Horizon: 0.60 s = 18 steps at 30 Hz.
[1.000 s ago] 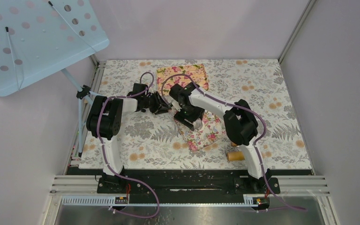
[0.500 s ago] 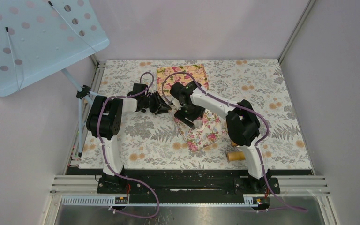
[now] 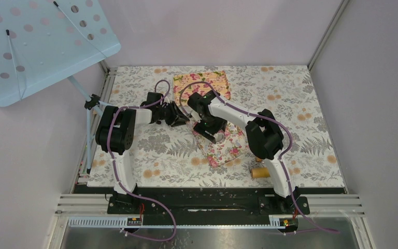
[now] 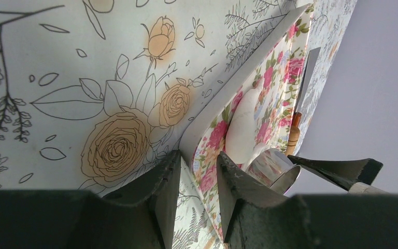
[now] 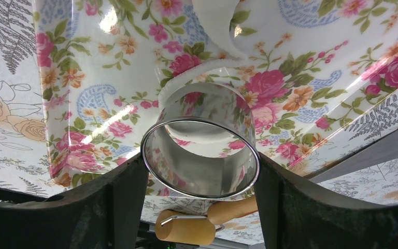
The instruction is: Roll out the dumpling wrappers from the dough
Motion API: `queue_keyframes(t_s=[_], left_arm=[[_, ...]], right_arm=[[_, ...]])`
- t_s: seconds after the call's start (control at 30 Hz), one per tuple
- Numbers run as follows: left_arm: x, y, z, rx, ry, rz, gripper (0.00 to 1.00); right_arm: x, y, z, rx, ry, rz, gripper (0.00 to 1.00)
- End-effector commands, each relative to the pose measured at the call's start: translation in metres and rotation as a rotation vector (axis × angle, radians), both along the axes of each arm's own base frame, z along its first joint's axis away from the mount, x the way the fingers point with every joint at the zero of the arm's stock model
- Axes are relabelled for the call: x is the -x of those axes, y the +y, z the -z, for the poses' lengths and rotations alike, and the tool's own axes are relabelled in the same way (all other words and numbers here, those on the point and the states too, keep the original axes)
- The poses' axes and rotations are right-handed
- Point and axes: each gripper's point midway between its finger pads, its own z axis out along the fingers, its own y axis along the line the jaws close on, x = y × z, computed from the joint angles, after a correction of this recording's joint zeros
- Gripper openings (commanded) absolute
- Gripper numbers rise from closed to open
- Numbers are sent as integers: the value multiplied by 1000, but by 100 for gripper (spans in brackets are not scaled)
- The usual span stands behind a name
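Right gripper [image 5: 199,168] is clamped on the metal ring [image 5: 201,140], one finger on each side, open end facing the wrist camera. The ring's far rim sits on or just over the dough [image 5: 215,21], which is a flat white sheet with a curved edge on the floral tray [image 5: 109,104]. From the fingers the dough lies straight ahead past the ring, with more of it on the far side. Contact can't be confirmed.

Left gripper [image 4: 198,158] is at the tray's left corner, fingers close together on either side of the rim. It looks pinched on, holding the tray down. The right arm is clearly the nearer one to the dough, so the cut is likely a straight push down. The wooden roller [image 5: 186,228] lies off the tray on the near side. No separate wrappers are visible.
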Motion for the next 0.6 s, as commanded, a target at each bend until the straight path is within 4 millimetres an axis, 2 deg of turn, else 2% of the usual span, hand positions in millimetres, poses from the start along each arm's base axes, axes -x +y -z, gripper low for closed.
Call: queue_keyframes(t_s=[0.0, 0.57], left_arm=[[4, 5, 11, -25, 14, -9, 33], [4, 6, 13, -24, 18, -13, 33]], right_arm=[[-5, -6, -5, 24, -7, -4, 1], [-9, 13, 1, 21, 31, 0, 1]])
